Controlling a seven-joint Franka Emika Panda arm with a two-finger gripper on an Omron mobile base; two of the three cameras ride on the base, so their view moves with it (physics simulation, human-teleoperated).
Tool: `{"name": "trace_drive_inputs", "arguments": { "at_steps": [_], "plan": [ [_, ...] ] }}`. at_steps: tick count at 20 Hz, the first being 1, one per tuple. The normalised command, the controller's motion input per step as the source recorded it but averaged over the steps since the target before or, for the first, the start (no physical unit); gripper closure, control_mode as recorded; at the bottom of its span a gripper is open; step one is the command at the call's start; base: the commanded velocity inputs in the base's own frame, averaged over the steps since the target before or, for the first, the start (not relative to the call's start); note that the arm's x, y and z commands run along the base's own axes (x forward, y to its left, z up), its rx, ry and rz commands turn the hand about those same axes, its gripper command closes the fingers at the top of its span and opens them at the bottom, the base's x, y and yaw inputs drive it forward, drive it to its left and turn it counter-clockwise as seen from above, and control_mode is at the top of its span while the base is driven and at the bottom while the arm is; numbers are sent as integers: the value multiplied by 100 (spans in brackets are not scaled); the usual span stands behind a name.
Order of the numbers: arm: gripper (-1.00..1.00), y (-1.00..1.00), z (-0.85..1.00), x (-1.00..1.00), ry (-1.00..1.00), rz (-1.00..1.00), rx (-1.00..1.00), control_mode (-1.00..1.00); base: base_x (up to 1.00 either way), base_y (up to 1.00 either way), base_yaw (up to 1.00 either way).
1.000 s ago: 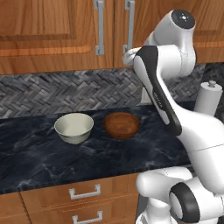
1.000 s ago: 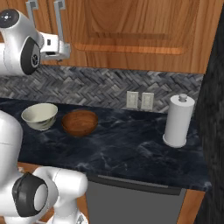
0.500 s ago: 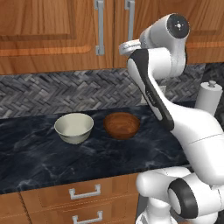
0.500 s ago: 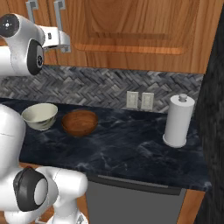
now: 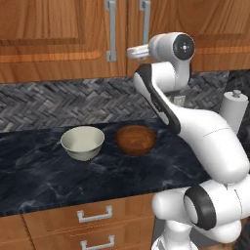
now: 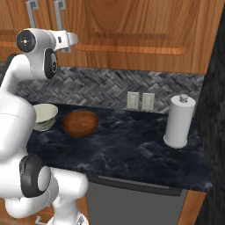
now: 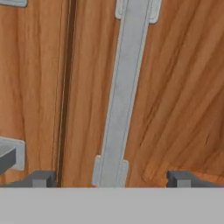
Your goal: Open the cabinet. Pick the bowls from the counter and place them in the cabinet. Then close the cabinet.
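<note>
— Left base first: bowls?
— Cream bowl (image 5: 82, 142) and wooden bowl (image 5: 136, 139), both empty, on counter (image 5: 39, 176) below shut cabinet (image 5: 58, 39).
— Hand view?
— Gripper (image 7: 111, 178) spread wide, holding nothing, straddling cabinet handle (image 7: 123, 94).

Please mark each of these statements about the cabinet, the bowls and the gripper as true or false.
1. Both cabinet doors are shut. True.
2. The gripper is clamped on a bowl. False: its jaws stand open on either side of a silver bar handle, holding nothing.
3. The cream-green bowl and the brown wooden bowl sit on the counter. True.
4. The wooden bowl is stacked inside the cream-green one. False: they stand side by side, apart.
5. A paper towel roll stands upright on the counter. True.
</note>
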Motion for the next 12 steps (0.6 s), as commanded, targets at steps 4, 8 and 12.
{"name": "trace_drive_inputs", "arguments": {
  "at_steps": [4,8,12],
  "plan": [
    [-100,0,0,86,-13,0,0,-100,0,0,0],
    [-100,0,0,91,-12,0,0,-100,0,0,0],
    [-100,0,0,96,-8,0,0,-100,0,0,0]
  ]
}}
